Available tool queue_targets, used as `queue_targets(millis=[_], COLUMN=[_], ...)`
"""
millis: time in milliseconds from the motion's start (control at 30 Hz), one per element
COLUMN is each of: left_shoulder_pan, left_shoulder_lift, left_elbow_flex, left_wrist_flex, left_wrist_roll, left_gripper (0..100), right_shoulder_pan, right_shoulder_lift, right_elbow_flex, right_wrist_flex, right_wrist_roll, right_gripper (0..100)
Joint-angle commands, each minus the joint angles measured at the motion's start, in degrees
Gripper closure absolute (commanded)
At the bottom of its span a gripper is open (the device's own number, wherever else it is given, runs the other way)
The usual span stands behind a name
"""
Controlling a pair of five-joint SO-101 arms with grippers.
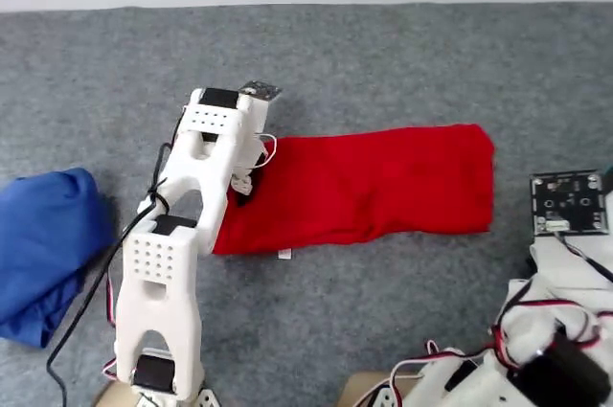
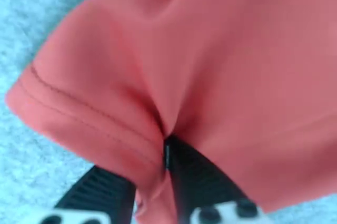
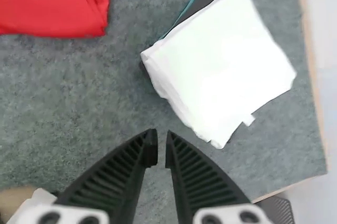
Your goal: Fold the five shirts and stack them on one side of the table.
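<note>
Left pincer (image 2: 166, 153) grasps one red shirt (image 1: 374, 187); right pincer (image 3: 157, 147), clenched empty, hangs near one white shirt (image 3: 221, 76).

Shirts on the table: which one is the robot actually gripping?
The red shirt, pinched at one end by the left gripper. The blue shirt lies bunched apart from it, and the folded white shirt lies untouched.

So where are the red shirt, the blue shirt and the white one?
red shirt (image 1: 383, 187), high view, middle of the cloth.
blue shirt (image 1: 43, 244), high view, its bunched middle.
white shirt (image 3: 221, 71), right wrist view, top face.
</note>
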Motion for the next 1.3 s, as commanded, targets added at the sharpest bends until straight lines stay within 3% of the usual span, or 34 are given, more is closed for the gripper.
queue_targets(millis=[0, 400, 600, 833, 1267], left_shoulder_pan=[-2.4, -21.1, -23.4, -15.3, 10.9], left_shoulder_lift=[-2.0, -6.4, -6.6, -15.6, -21.1], left_elbow_flex=[-1.6, -8.0, -10.1, -9.7, -10.2], left_wrist_flex=[1.9, 6.9, 7.0, 7.0, 6.3], left_wrist_roll=[0.0, -10.2, -11.0, -11.2, -5.9], left_gripper=[100, 100, 100, 100, 100], right_shoulder_pan=[0.6, 0.6, 0.6, 0.6, 0.6], right_shoulder_lift=[0.0, -0.1, -0.1, -0.1, -0.1], right_elbow_flex=[-5.1, -7.5, -7.3, -7.2, -7.2], right_wrist_flex=[2.0, 2.0, 1.8, 1.7, 1.9], right_wrist_roll=[0.4, 0.4, 0.4, 0.4, 0.0], right_gripper=[95.1, 95.1, 95.1, 95.1, 95.1])
